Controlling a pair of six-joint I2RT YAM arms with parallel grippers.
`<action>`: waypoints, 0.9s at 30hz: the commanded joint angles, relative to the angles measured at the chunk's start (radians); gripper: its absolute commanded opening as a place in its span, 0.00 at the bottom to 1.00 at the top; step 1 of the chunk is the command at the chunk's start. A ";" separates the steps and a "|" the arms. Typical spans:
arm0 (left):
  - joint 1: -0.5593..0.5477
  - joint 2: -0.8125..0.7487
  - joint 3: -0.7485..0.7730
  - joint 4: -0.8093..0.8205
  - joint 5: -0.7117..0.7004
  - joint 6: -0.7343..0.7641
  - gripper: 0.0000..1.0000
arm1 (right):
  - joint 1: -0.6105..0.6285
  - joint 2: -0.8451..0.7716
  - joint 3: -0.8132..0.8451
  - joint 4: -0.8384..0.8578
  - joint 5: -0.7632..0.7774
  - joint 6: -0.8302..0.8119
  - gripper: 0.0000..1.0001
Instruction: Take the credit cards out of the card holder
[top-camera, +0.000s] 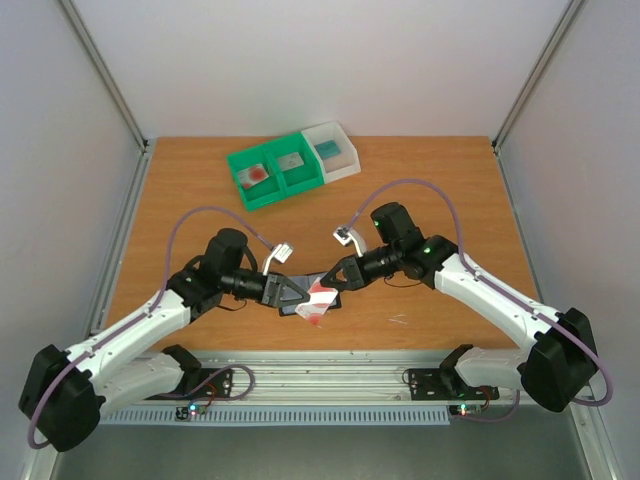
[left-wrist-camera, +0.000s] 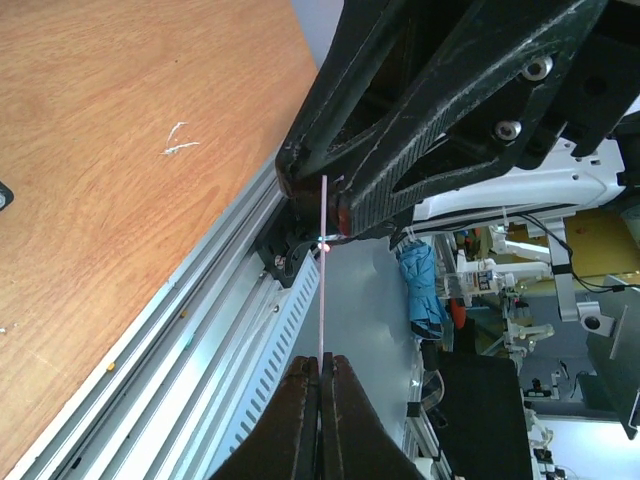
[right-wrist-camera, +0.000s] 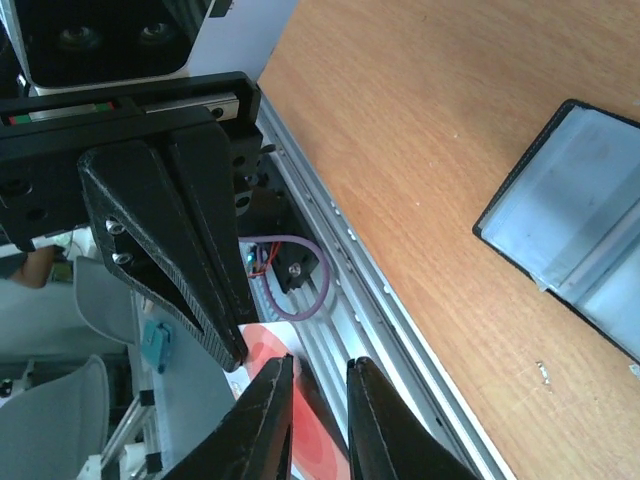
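A credit card (top-camera: 320, 299), white with a red blotch, hangs in the air between my two grippers near the table's front edge. My left gripper (left-wrist-camera: 322, 362) is shut on one end of it; in the left wrist view the card (left-wrist-camera: 323, 285) shows edge-on as a thin pink line. Its far end reaches the tips of my right gripper (right-wrist-camera: 320, 365), whose jaws stand a narrow gap apart without pinching it. The card holder (right-wrist-camera: 578, 215) lies spread open on the wood, black-edged with grey-blue pockets, just below the grippers (top-camera: 296, 312).
A green bin (top-camera: 275, 172) with cards in it and a white bin (top-camera: 333, 150) stand at the back of the table. The metal rail (top-camera: 330, 375) with the arm bases runs along the near edge, right below the grippers.
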 joint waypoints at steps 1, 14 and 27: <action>-0.005 -0.022 -0.001 0.060 0.014 -0.001 0.00 | 0.000 0.005 0.013 0.027 -0.060 -0.001 0.16; -0.004 -0.078 0.066 -0.080 -0.184 -0.013 0.40 | 0.000 -0.028 -0.016 0.116 -0.083 0.088 0.01; -0.005 -0.261 0.021 -0.051 -0.469 -0.223 0.88 | -0.024 -0.067 -0.098 0.445 0.047 0.438 0.01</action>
